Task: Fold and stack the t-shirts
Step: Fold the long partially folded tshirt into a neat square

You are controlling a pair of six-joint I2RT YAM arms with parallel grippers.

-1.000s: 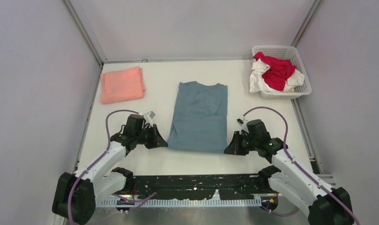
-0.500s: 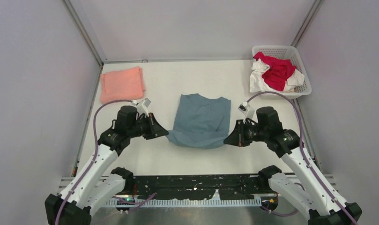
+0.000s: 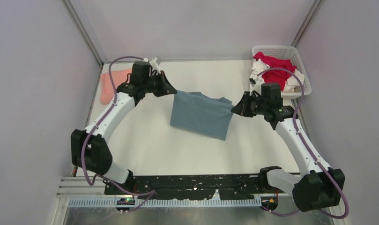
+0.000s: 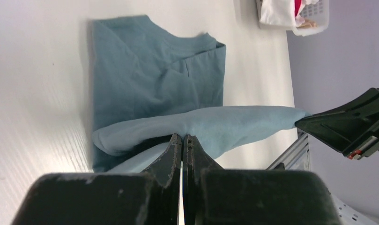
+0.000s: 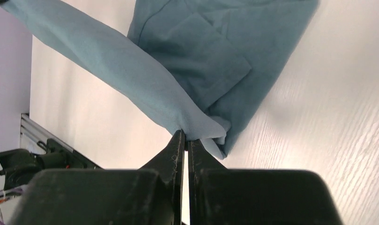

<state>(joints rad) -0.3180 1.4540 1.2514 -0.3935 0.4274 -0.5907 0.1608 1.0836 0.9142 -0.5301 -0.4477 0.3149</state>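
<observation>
The teal grey-blue t-shirt (image 3: 201, 115) lies at mid table, its bottom hem lifted and carried back over its collar end. My left gripper (image 3: 172, 91) is shut on the hem's left corner (image 4: 178, 129). My right gripper (image 3: 233, 109) is shut on the hem's right corner (image 5: 192, 124). The hem hangs stretched between them above the rest of the shirt (image 4: 145, 70). The salmon-pink t-shirt (image 3: 107, 86) lies folded at the far left, partly hidden by my left arm. Red (image 3: 277, 74) and white (image 3: 256, 80) t-shirts lie crumpled in the basket.
The white lattice basket (image 3: 300, 58) stands at the far right corner. Grey walls and metal frame posts close in the table on three sides. The black base rail (image 3: 196, 185) runs along the near edge.
Both grippers have lifted the teal shirt's bottom hem and carried it away from the near edge toward the collar, so the shirt is doubling over. The left arm now reaches over the pink shirt.
</observation>
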